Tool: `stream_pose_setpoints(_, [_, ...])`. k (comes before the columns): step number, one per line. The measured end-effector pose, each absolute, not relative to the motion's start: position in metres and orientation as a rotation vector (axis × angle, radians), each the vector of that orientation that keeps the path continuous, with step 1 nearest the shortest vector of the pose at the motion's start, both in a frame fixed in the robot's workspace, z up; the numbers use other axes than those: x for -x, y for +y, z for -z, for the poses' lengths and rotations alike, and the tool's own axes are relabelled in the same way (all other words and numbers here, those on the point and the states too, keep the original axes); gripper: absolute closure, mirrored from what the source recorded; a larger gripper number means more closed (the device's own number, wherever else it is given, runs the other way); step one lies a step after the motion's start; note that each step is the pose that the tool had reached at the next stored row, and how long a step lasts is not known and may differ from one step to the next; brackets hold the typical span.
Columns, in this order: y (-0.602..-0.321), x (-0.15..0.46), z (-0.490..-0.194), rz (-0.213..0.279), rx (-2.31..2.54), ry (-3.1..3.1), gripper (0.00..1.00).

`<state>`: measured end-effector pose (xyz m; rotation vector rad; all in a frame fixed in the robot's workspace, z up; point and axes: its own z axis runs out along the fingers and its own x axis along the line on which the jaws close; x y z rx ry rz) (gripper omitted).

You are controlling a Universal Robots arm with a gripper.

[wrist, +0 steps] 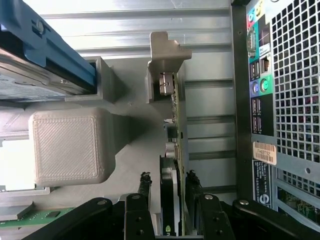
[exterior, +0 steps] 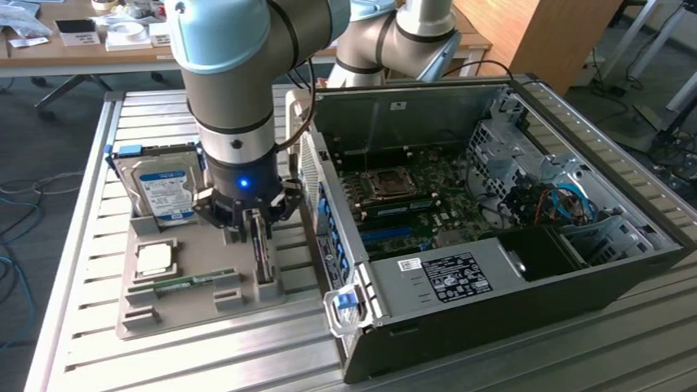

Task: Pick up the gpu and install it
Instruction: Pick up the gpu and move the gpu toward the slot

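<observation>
step: grasp gpu (wrist: 172, 150) | my hand (wrist: 169, 192) straddles its upright edge in the holder (exterior: 196, 306), fingers (wrist: 144, 186) spread, not yet pinching | close squarely, lift straight

A ribbed metal table (exterior: 87, 269) stood on grey floor (exterior: 33, 147); behind it were a cluttered wooden desk (exterior: 65, 51) and wooden panel (exterior: 544, 33).

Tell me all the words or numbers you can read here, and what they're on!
None can be read for sure.
Hard drive blue-white label: print too small.
Power supply sticker in the computer case: too small.
Barcode sticker on the case's back panel: blurred.
Gpu in the gripper: no readable print.
</observation>
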<state>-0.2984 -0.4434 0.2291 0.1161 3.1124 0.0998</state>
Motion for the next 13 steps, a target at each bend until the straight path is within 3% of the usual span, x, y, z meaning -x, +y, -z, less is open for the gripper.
stream_pose_setpoints(13, [-0.4433,0.2989,-0.2278,-0.100,-0.116,3.112,0.58])
